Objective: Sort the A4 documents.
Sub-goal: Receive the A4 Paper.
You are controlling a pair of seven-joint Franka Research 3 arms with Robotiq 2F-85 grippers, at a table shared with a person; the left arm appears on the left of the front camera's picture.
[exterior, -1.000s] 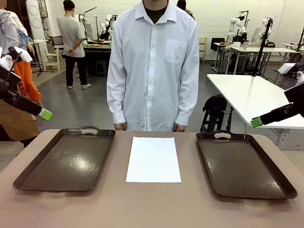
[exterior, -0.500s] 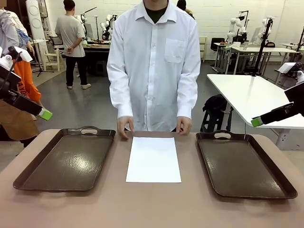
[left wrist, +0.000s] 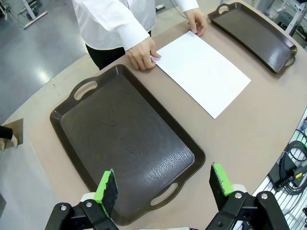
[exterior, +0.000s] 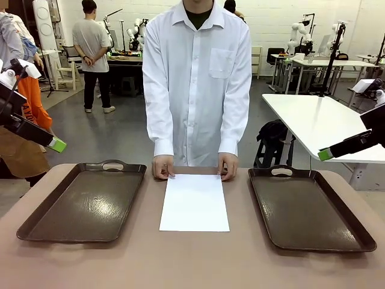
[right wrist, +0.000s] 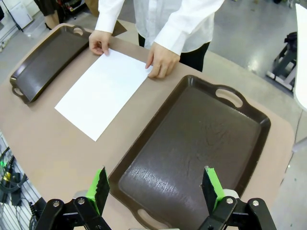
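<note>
A4 documents (exterior: 194, 201) lie clear between trays (exterior: 84, 205) (person (exterior: 198, 90) pins far edge).

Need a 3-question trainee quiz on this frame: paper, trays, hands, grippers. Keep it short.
1. True or false: the white sheet lies between the left tray and the right tray, inside neither.
2. The person's hands are: A) at the sheet's far corners; B) inside a tray; C) on a gripper.
3. Fill in: the left gripper and the right gripper both have their jaws ____, holding nothing.
Key: 1 true; 2 A; 3 open.
</note>
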